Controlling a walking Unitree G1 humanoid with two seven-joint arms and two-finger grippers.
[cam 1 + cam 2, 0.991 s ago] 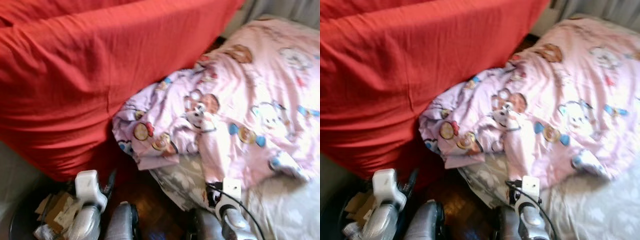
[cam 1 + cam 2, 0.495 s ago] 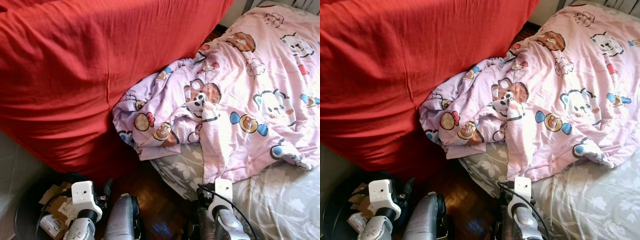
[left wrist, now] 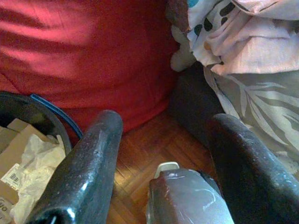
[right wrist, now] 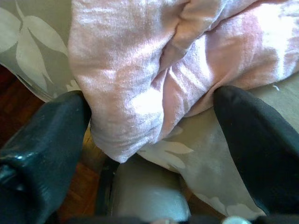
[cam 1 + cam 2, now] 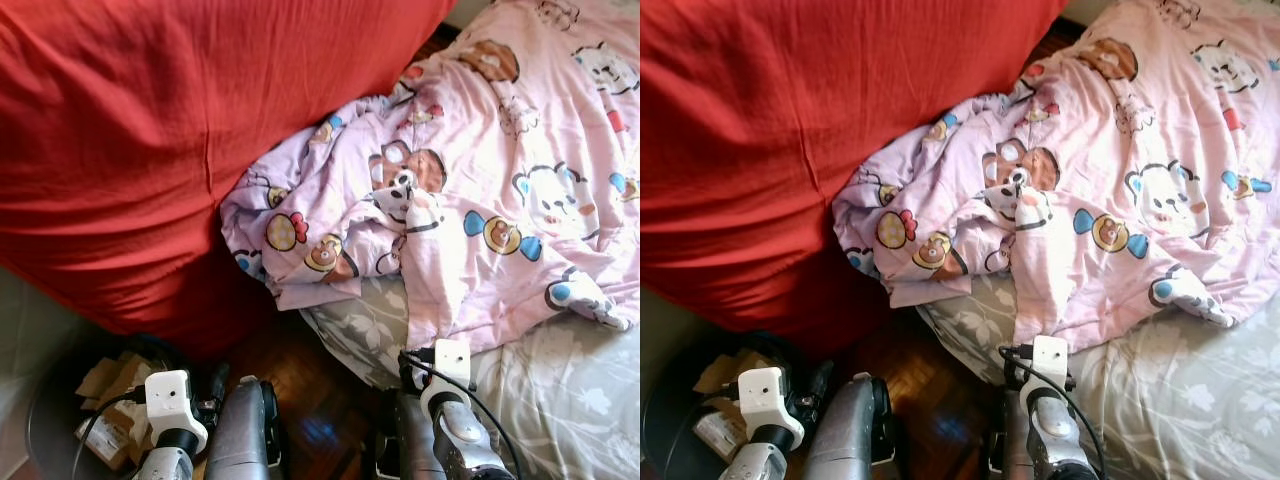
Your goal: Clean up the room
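Bedroom, parquet floor [image 5: 320,395] lower centre. Red cover [image 5: 150,150] upper left. Pink cartoon blanket [image 5: 480,190] crumpled at right, spilling off grey leaf sheet [image 5: 570,400]. Bin [image 5: 60,400] of cardboard lower left. Left claw [image 3: 163,154] spread, empty; right claw [image 4: 149,154] spread, empty, over blanket edge. Judgement: tidying barely begun.

A crumpled pink cartoon blanket [image 5: 480,180] lies on the bed's grey leaf-patterned sheet [image 5: 570,400], above wooden parquet floor [image 5: 310,400].
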